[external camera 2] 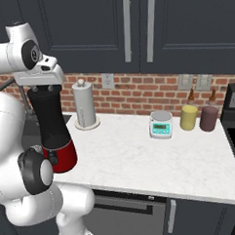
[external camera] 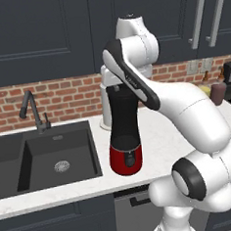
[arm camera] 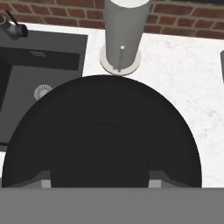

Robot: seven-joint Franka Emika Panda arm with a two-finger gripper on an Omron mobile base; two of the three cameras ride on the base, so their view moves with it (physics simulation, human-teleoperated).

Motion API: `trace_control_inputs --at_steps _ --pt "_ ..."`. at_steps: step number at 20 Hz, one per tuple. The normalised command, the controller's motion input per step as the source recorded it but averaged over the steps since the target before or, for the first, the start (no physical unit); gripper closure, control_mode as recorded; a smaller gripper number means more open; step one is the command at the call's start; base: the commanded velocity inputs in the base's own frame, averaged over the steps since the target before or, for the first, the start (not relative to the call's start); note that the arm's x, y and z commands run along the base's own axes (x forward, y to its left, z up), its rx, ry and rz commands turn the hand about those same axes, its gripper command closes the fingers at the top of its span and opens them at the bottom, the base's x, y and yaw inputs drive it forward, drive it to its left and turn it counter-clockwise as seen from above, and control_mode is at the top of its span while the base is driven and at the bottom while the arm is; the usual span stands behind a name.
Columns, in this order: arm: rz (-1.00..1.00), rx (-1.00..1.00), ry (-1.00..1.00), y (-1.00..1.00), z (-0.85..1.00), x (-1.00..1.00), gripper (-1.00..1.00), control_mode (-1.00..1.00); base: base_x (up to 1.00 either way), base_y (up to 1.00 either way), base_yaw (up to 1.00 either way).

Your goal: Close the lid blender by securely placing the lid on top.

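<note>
The blender stands on the white counter just right of the sink, a tall black jar on a glossy red base. My gripper hangs straight down over the jar's mouth. In the hand view the black round lid lies directly under the hand. Its raised central knob sits between my fingertips, which touch its two sides. From the base views the lid cannot be told apart from the jar's top, so it is level with the rim.
A white paper-towel roll stands just behind the blender against the brick wall. The dark sink with its faucet lies to the left. A small scale and two bottles stand far right.
</note>
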Motion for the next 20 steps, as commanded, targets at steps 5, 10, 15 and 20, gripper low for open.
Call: trace_control_inputs --at_steps 5,10,15,20 --pt "0.0 0.0 0.0 0.0 -0.17 0.02 1.0 -1.0 0.0 0.0 0.0" --pt "0.0 0.0 0.0 0.0 -0.13 0.04 1.0 -1.0 0.0 0.0 0.0" --pt "0.0 0.0 0.0 0.0 -0.13 0.01 1.0 -1.0 0.0 0.0 0.0" --pt "-0.01 0.0 0.0 0.0 -0.1 0.0 1.0 -1.0 0.0 0.0 0.0"
